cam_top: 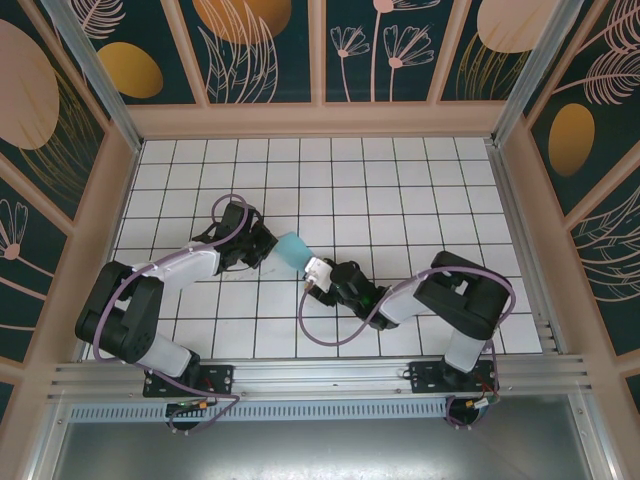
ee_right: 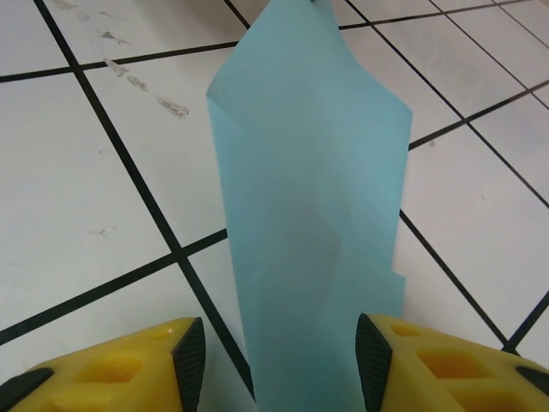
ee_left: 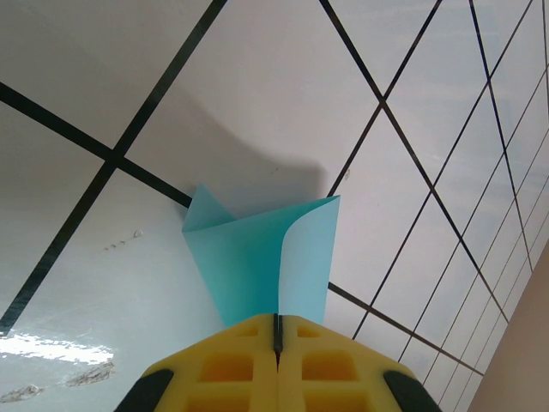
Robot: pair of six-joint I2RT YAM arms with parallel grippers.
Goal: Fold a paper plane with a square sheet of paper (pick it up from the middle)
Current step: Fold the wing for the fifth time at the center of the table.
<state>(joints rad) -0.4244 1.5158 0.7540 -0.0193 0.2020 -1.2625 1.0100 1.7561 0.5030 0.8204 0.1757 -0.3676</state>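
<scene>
paper: light-blue sheet [cam_top: 291,250], about mid-table, a touch left of centre, stretched between the two grippers
paper shape: no longer flat. The left wrist view shows it [ee_left: 257,266] folded over on itself, one flap curling up at the right and one corner poking out at the far left
paper, right wrist view: a long narrow strip [ee_right: 309,215] with soft creases, running from between the fingers away across the tiles
left gripper: [cam_top: 268,245] at the paper's left end, pointing toward the table's right edge
left fingers: yellow pads [ee_left: 232,365] pressed together with only a thin seam between them, pinching the paper's near edge at [ee_left: 276,330]
right gripper: [cam_top: 312,268] at the paper's near-right end, pointing toward the far-left corner
right fingers: pads [ee_right: 190,356] spread, paper lying in the gap [ee_right: 281,352] — left pad clear of the sheet, right pad at or under its edge; no pinch visible
contact with table: paper casts a shadow on the white tiles [ee_left: 257,103]; cannot tell whether its far end touches them
table: white grid tiles [cam_top: 400,180] — smudges near the paper in both wrist views
</scene>
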